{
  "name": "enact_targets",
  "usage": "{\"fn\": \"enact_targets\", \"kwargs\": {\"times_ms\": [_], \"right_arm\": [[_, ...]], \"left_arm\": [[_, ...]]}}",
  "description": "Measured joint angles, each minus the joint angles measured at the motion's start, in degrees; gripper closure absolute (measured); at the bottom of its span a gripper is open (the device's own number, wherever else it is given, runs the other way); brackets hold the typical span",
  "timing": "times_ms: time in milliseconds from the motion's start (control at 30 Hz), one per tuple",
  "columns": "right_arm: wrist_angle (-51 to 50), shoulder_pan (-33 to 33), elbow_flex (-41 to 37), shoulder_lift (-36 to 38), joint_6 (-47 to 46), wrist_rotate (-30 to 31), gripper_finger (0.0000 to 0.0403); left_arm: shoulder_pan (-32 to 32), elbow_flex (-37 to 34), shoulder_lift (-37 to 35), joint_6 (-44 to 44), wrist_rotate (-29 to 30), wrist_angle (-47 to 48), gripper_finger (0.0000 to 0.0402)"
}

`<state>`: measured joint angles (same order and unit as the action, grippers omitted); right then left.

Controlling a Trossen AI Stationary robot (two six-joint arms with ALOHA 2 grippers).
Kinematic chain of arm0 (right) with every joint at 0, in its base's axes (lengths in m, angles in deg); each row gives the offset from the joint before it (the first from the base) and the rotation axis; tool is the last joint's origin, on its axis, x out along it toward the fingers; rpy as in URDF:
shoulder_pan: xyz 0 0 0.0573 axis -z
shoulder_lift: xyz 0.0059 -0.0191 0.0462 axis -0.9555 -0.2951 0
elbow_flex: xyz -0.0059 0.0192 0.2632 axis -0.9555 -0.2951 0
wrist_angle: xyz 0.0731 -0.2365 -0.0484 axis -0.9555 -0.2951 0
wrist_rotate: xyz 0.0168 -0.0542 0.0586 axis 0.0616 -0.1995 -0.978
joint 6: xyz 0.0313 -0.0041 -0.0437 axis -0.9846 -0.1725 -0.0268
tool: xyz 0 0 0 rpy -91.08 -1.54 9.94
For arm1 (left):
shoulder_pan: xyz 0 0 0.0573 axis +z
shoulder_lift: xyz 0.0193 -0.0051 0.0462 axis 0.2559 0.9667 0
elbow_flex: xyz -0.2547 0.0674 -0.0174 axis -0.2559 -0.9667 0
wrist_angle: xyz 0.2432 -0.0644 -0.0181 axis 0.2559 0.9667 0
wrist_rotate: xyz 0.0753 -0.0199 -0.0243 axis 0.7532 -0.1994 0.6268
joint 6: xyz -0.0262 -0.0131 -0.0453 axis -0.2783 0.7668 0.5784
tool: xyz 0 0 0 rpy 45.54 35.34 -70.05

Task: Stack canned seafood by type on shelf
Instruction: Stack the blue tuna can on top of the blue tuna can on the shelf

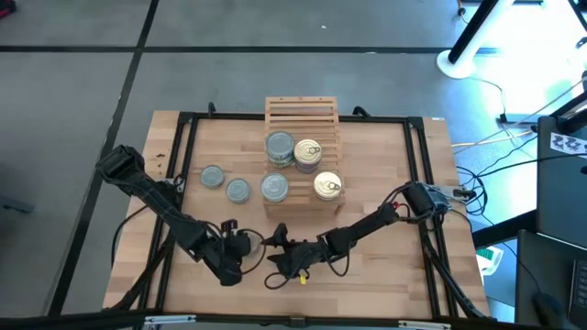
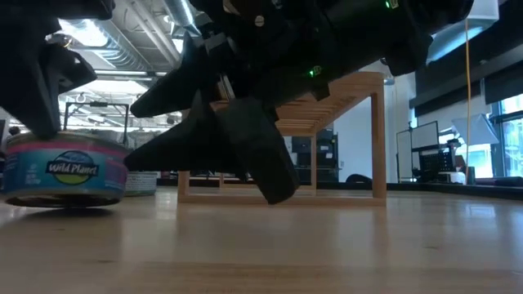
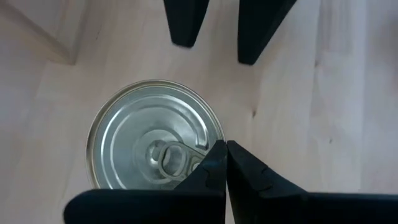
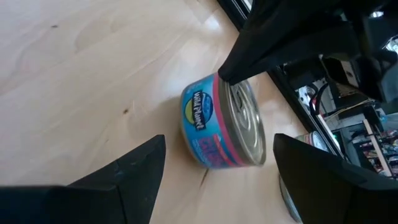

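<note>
A tin of canned seafood (image 3: 137, 137) with a shiny ring-pull top and a blue and pink label (image 4: 208, 130) is held up just above the table, near the front edge. My left gripper (image 3: 225, 155) is shut, with its tips pinching this tin's rim. My right gripper (image 4: 217, 180) stands open just right of the tin, fingers pointing at it and touching nothing. The shelf (image 1: 302, 115) is at the far middle. On it stand grey-topped tins (image 1: 281, 147) (image 1: 274, 187) and golden-topped tins (image 1: 307, 151) (image 1: 327, 186). My left gripper's shut fingertips (image 4: 227, 76) hold the tin up by its rim (image 3: 211, 142), on the side facing my right gripper. The fingers slant down onto it from above and from the table's left. The tin hangs clear of the table.
Two grey-topped tins (image 1: 212, 176) (image 1: 238, 190) stand on the table left of the shelf. A black frame rail (image 1: 188, 147) runs around the tabletop. Bare wood lies between the grippers and the shelf.
</note>
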<state>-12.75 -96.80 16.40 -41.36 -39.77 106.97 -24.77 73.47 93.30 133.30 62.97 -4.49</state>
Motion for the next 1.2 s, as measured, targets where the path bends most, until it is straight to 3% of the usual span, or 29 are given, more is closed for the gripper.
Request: {"fn": "enact_targets", "kwargs": {"times_ms": [1200], "right_arm": [[-4.6, -0.4, 0.0, 0.1, 4.5, 3.1, 0.0104]], "left_arm": [[4.9, 0.1, -0.1, 0.1, -0.8, -9.4, 0.0401]]}}
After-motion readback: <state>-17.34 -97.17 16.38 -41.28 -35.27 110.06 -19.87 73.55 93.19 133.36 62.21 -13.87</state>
